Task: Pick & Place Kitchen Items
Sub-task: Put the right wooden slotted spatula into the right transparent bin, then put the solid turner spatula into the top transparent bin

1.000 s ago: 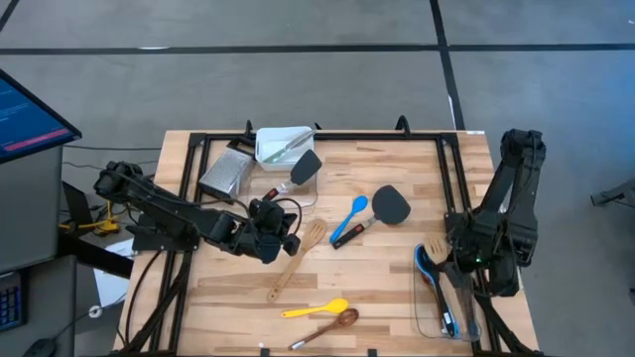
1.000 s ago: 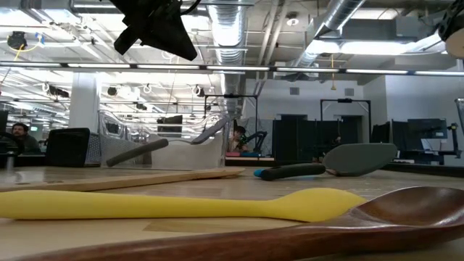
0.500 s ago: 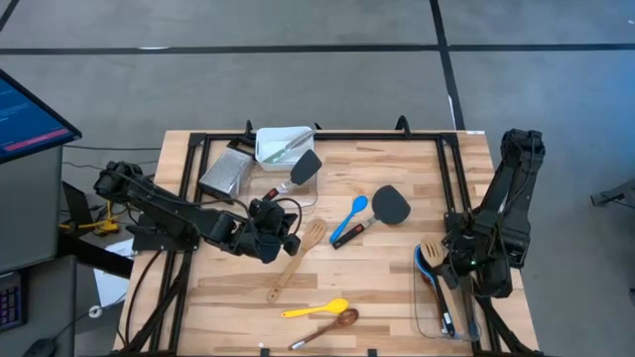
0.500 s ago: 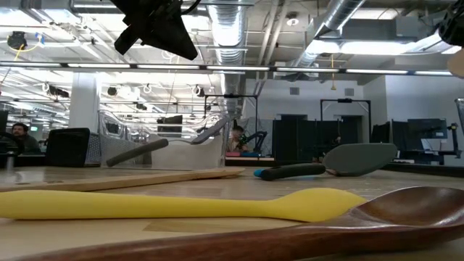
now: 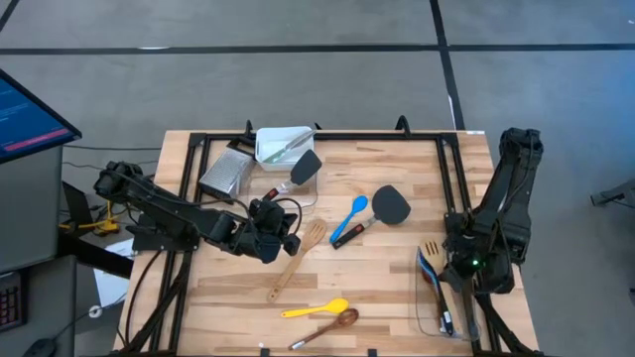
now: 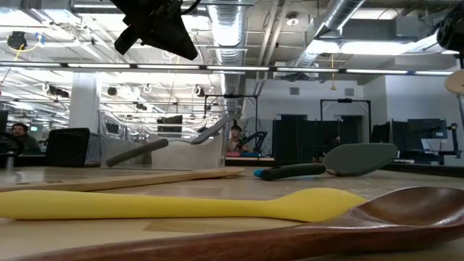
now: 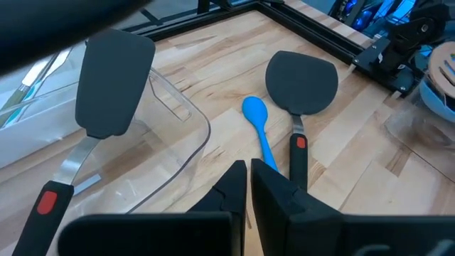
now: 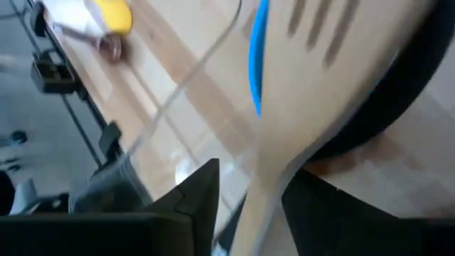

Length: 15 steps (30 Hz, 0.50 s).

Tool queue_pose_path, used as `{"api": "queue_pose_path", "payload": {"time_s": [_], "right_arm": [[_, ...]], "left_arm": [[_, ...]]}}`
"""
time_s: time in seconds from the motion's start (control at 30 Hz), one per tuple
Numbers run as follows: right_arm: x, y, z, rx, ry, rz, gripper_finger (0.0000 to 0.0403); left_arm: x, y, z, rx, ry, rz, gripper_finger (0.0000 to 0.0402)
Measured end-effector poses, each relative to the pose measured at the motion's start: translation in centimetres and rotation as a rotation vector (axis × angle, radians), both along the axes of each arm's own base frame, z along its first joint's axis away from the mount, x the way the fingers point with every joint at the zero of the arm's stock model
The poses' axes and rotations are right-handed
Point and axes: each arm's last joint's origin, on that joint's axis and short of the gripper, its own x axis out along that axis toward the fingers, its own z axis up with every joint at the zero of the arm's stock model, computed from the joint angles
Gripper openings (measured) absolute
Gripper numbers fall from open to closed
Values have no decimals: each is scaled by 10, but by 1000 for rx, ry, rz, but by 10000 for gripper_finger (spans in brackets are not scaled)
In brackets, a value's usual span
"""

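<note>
My right gripper (image 5: pixel 453 275) hangs over a clear tub (image 5: pixel 425 319) at the table's right edge, its fingers apart around a wooden slotted turner (image 8: pixel 323 43). The turner's head (image 5: pixel 434 248) shows at the tub's far end, above a blue spoon (image 5: pixel 425 264) lying in the tub. My left gripper (image 7: pixel 249 186) is shut on nothing and hovers above the table's left middle, beside a wooden fork-spoon (image 5: pixel 298 258). On the table lie a blue spoon (image 5: pixel 350 215), a black spatula (image 5: pixel 391 203), a yellow spoon (image 5: pixel 316 308) and a dark wooden spoon (image 5: pixel 327 323). My right gripper has the turner's handle (image 8: pixel 261 203) running between its two fingers, which slant down from above. One finger (image 8: pixel 316 210) lies against the handle; a narrow gap shows at the other (image 8: pixel 199 195). The turner is not held. Its head points up and away from the fingers.
A second black spatula (image 7: pixel 114 78) with a red-marked handle rests on another clear tub (image 7: pixel 181 142) near my left gripper. At the far left stand a white tub (image 5: pixel 282 145) with utensils and a metal grater (image 5: pixel 225 172). A black frame (image 5: pixel 448 188) borders the table.
My right gripper has sunk slightly and tipped more steeply toward the tub. In the low view the turner's head has come down into the picture at the right edge. My left arm has kept still.
</note>
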Motion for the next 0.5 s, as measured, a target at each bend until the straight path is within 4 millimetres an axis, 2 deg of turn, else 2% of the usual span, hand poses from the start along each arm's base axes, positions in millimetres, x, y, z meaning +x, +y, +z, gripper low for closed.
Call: {"api": "queue_pose_path", "payload": {"time_s": [0.23, 0.5], "right_arm": [[-4, -23, 17, 161, -27, -3, 162], [-8, -50, 32, 274, -145, 28, 149]], "left_arm": [[0, 0, 0, 0, 0, 0, 8], [0, 0, 0, 0, 0, 0, 8]]}}
